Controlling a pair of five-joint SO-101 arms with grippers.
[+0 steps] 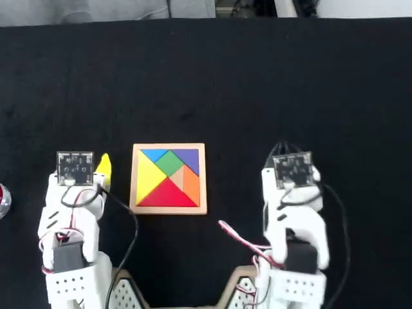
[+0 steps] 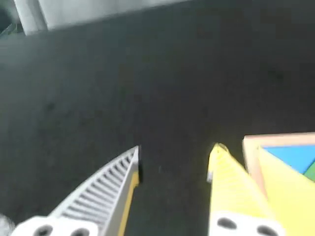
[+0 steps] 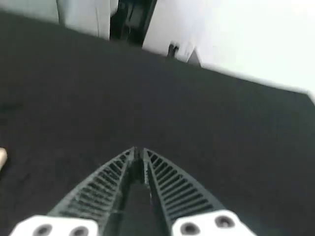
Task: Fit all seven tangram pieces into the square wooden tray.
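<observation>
The square wooden tray (image 1: 169,147) lies in the middle of the black table between the two arms. Several coloured tangram pieces fill it edge to edge: a blue triangle (image 1: 154,155), a green square (image 1: 169,162), a yellow triangle (image 1: 147,177), a red triangle (image 1: 168,194) and an orange piece (image 1: 191,184) among them. My left gripper (image 2: 176,162) stands open just left of the tray, with nothing between its fingers. Its yellow finger (image 1: 103,165) is close to the tray's corner (image 2: 247,143). My right gripper (image 3: 139,153) is shut on nothing, right of the tray over bare cloth.
A small red and silver object (image 1: 2,199) sits at the table's left edge. A red and white cable (image 1: 239,239) runs near the right arm's base. Black cloth (image 1: 206,84) stretches beyond the tray to the far edge.
</observation>
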